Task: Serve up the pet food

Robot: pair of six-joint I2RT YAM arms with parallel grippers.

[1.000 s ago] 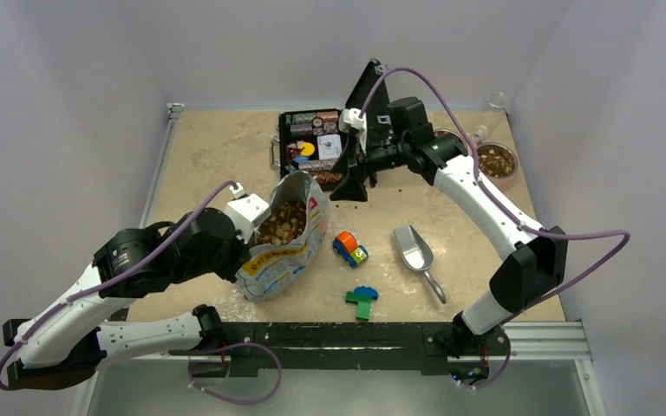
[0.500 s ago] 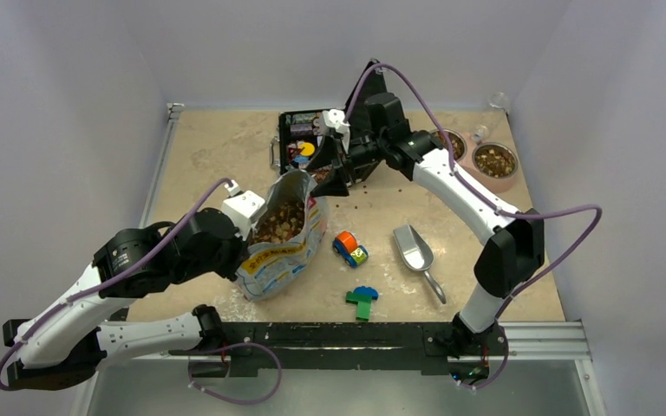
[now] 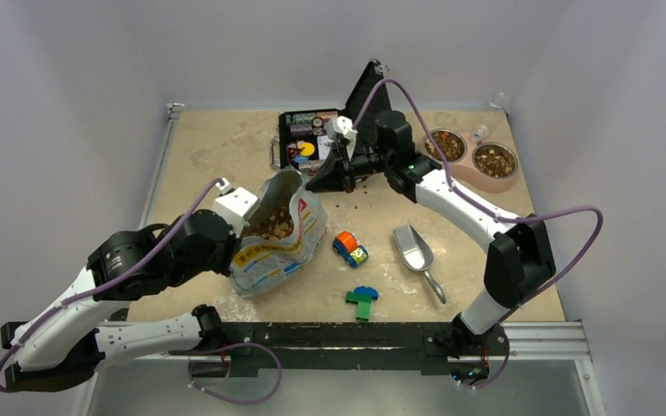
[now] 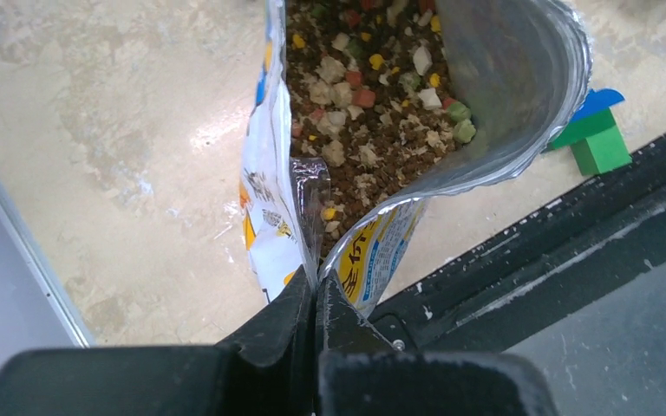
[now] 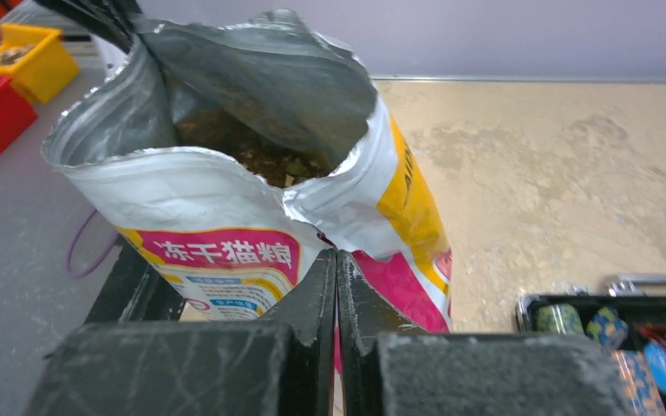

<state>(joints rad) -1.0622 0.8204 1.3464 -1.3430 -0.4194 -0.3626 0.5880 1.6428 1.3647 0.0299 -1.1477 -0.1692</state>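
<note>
Left end effector (image 4: 316,290) gripping bag (image 4: 267,204), kibble (image 4: 364,95) ahead

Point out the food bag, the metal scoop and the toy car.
food bag (image 3: 269,258): top external view, on its printed front.
metal scoop (image 3: 413,246): top external view, on its bowl.
toy car (image 3: 349,249): top external view, on its body.

pet food (image 4: 373,95) and bag (image 4: 503,78) cut off at top edge
</note>
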